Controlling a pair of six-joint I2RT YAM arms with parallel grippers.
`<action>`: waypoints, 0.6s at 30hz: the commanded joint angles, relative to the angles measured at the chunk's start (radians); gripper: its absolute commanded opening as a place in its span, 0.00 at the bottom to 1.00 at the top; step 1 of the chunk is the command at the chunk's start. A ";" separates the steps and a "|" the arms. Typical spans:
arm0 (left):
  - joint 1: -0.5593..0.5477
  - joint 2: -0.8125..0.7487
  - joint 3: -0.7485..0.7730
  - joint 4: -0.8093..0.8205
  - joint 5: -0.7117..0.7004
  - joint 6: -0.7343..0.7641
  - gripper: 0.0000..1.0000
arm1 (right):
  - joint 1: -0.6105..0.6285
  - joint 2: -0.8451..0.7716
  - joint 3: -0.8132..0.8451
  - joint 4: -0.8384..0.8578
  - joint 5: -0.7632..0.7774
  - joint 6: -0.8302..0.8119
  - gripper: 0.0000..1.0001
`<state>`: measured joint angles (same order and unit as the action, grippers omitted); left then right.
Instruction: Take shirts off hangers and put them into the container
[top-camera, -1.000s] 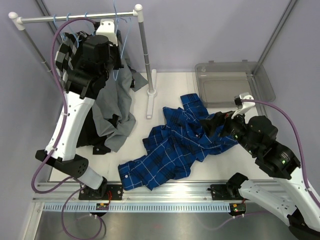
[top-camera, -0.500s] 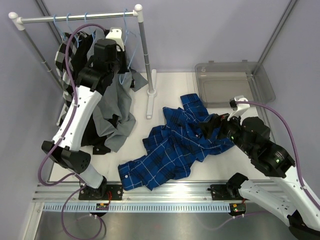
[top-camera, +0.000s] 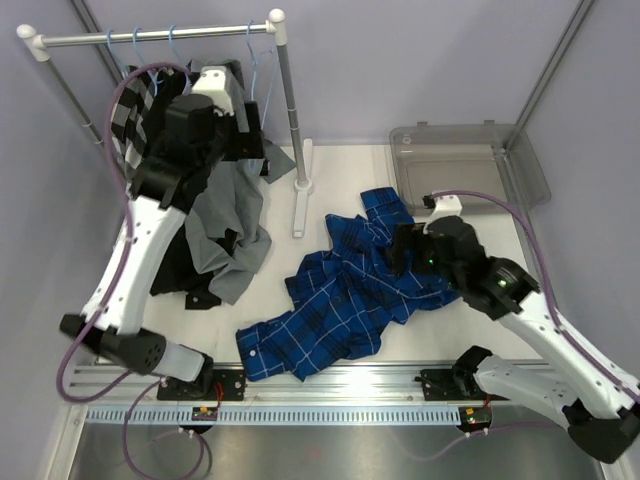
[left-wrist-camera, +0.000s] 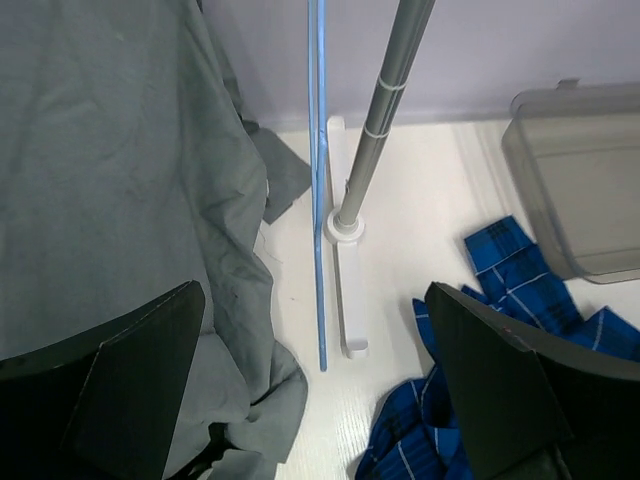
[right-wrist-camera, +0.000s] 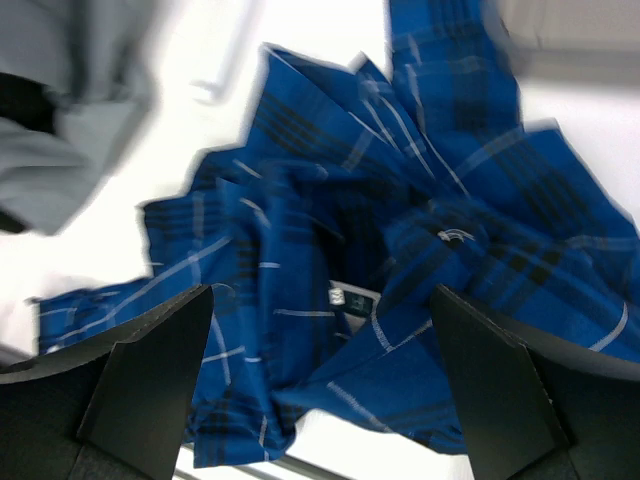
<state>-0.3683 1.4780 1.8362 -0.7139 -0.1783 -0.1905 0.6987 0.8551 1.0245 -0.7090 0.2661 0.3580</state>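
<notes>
left fingers (left-wrist-camera: 125, 390) wide by grey shirt (left-wrist-camera: 110, 160), right fingers (right-wrist-camera: 135, 385) wide over blurred plaid shirt (right-wrist-camera: 400, 230)

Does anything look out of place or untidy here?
The blue plaid shirt lies crumpled on the table beside the container, not in it. The grey shirt sags, its lower part bunched on the table too.

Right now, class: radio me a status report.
Left jaws open beside grey shirt. Right jaws open above blue plaid shirt. Container empty. Rack post between shirts.
</notes>
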 joint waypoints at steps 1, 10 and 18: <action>0.005 -0.166 -0.029 0.050 -0.006 0.014 0.99 | 0.005 0.117 0.040 -0.130 0.200 0.169 0.99; 0.005 -0.464 -0.285 0.048 0.017 -0.009 0.99 | 0.004 0.387 -0.065 0.043 -0.034 0.292 1.00; 0.005 -0.548 -0.364 0.024 0.065 -0.036 0.99 | 0.034 0.660 -0.063 0.187 -0.085 0.341 1.00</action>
<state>-0.3672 0.9421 1.4899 -0.7090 -0.1562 -0.2077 0.7074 1.4467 0.9421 -0.6132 0.1936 0.6434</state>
